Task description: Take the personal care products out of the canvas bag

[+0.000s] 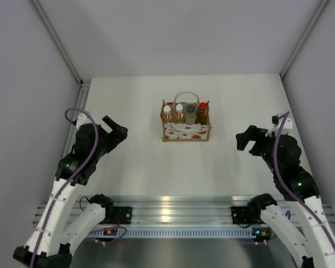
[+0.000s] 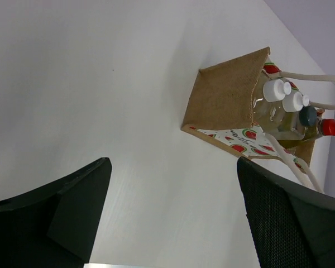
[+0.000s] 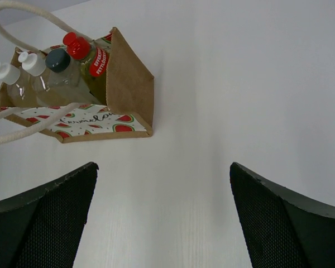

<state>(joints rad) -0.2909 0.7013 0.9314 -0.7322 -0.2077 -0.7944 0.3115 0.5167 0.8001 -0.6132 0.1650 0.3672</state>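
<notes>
The canvas bag [image 1: 184,134] stands upright at the middle of the table, brown with a white watermelon-print front and cream rope handles [image 1: 184,95]. The personal care products stand in a row inside it: two amber bottles with white caps [image 1: 167,110] [image 1: 179,109], a pale one with a dark grey cap [image 1: 190,108] and a yellow one with a red cap [image 1: 202,106]. My left gripper [image 1: 120,129] hovers left of the bag, open and empty. My right gripper [image 1: 244,139] hovers to its right, open and empty. The left wrist view shows the bag [image 2: 226,92] beyond the gripper [image 2: 173,167]; so does the right wrist view, bag [image 3: 128,84], gripper [image 3: 163,167].
The white table [image 1: 134,95] is enclosed by grey walls on the left, right and back. An aluminium rail [image 1: 178,206] with both arm bases runs along the near edge.
</notes>
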